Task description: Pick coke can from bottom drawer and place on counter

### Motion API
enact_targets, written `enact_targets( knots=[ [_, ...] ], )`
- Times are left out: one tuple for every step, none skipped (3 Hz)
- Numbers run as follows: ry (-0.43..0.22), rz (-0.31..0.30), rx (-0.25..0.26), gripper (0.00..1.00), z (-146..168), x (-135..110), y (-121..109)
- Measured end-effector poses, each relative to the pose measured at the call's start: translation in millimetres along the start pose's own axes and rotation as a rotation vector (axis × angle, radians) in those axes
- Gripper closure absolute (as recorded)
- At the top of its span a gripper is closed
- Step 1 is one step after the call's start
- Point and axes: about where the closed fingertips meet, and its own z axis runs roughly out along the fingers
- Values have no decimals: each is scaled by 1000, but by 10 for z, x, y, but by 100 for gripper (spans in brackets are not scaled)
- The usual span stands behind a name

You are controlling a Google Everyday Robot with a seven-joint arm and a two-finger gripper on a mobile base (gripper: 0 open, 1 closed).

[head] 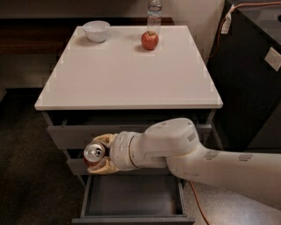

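One drawer, the bottom drawer (131, 218), stands pulled open, dark inside; just above it the tool (98, 154) is clamped around the coke can (93, 152). Far back on the white surface (127, 74) sit a bowl (96, 30), a red apple (149, 40) and a water bottle (154, 13).
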Motion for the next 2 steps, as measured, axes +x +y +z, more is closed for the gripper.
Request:
enact_targets(
  knots=[
    [20, 34, 11, 100, -328, -33, -356],
    [20, 65, 32, 100, -564, -19, -633]
  ],
)
